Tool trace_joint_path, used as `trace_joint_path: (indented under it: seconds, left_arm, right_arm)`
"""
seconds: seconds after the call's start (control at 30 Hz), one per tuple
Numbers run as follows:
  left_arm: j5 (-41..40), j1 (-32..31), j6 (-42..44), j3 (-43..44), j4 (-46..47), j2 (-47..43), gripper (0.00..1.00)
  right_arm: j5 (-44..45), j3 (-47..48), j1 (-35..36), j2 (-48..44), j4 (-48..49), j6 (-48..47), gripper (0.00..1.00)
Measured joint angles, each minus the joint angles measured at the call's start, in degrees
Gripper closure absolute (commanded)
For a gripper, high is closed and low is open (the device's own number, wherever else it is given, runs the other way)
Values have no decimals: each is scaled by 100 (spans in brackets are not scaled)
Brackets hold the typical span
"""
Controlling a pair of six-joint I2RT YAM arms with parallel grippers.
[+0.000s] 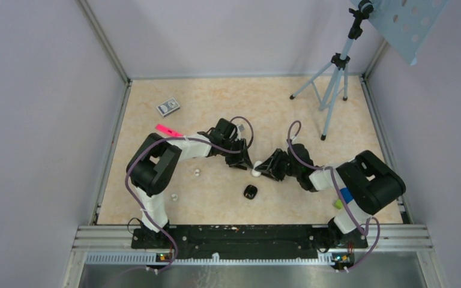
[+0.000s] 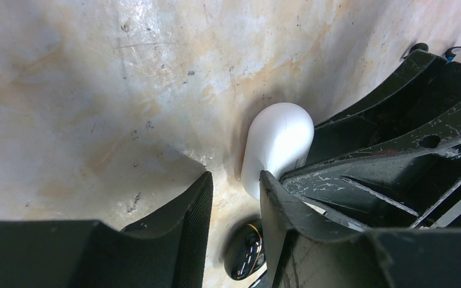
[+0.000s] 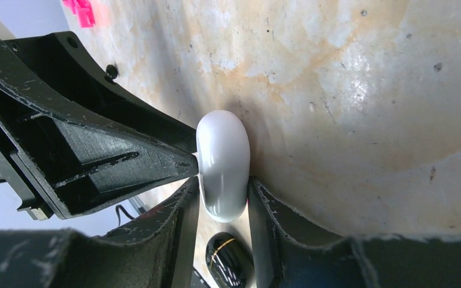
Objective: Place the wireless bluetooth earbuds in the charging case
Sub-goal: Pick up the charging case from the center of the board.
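Right wrist: right claw [image 3: 222,201] clamps charging case [image 3: 222,156]; left claw [image 2: 235,180] abuts.

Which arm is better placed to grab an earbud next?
Left, probably. The right gripper is clamped on the charging case, while the left gripper is open and both earbuds lie on its side.

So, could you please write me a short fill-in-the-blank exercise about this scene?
1. The right gripper is shut on the ___.
2. The left gripper has ___ jaws, with nothing between them.
3. Both earbuds lie loose on the table, on the ___ arm's side.
Missing words: charging case; open; left.
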Motion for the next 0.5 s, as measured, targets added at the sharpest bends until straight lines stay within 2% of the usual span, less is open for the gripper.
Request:
trace_joint_path:
  seconds: [0.33, 0.43, 0.5]
  left_arm:
    - [39, 4, 7, 0, 7, 0, 58]
    - [44, 4, 7, 0, 7, 0, 58]
    - [44, 11, 7, 0, 7, 0, 53]
  right_arm:
    - [-79, 42, -26, 118, 116, 13, 69]
    - [-103, 48, -31, 155, 146, 24, 77]
    - [-125, 48, -37, 186, 186, 72, 82]
